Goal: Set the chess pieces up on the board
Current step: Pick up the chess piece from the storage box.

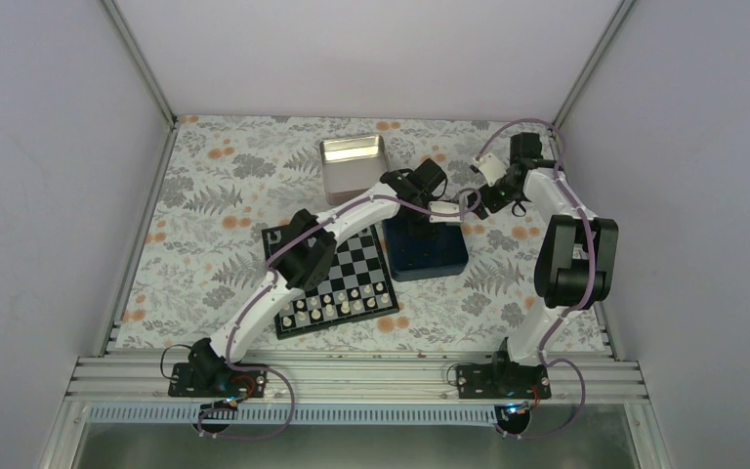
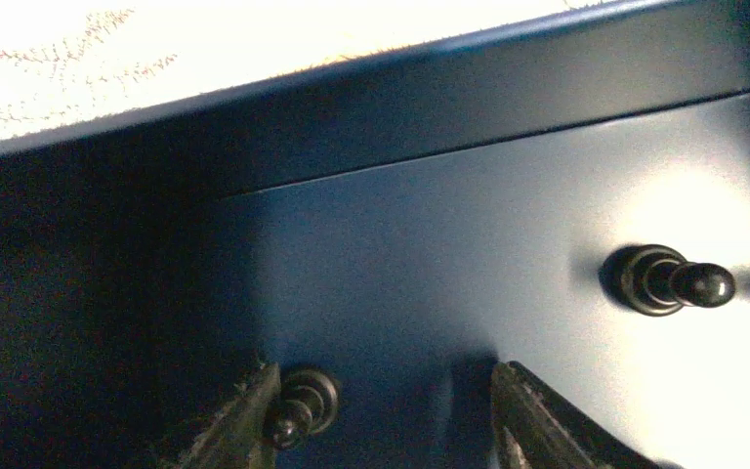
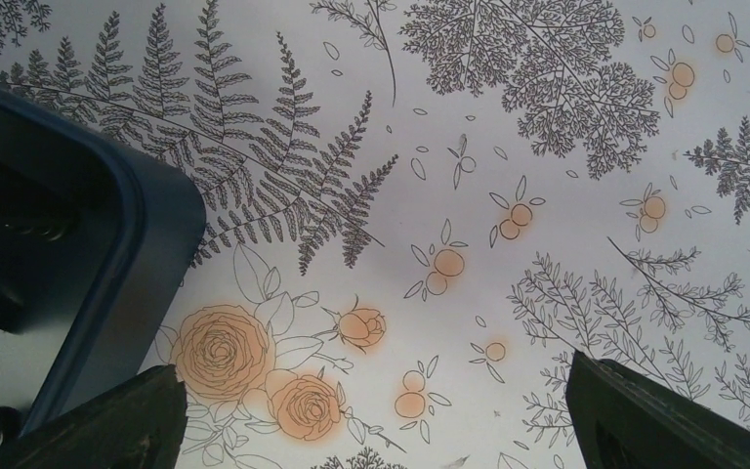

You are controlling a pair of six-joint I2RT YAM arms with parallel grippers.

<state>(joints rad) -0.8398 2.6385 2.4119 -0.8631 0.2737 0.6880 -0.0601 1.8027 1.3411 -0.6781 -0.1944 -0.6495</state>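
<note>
The board (image 1: pixel 352 256) lies in the middle of the cloth, with cream-white chessmen (image 1: pixel 337 305) on its near rows. My left gripper (image 1: pixel 446 215) reaches down into the navy blue box (image 1: pixel 428 249). In the left wrist view the left gripper (image 2: pixel 381 410) is open over the box floor. A black pawn (image 2: pixel 305 403) lies against the inner side of its left finger, and the right finger stands well apart from it. Another black chess piece (image 2: pixel 672 283) lies farther right. My right gripper (image 1: pixel 480 198) hangs open beside the box, and in its own wrist view (image 3: pixel 371 410) nothing is between its fingers.
A shiny metal tin (image 1: pixel 354 168) stands behind the board. The navy box corner (image 3: pixel 107 244) shows at the left of the right wrist view, above the floral cloth (image 3: pixel 508 195). The left arm stretches across the board's far left corner. Grey walls enclose the table.
</note>
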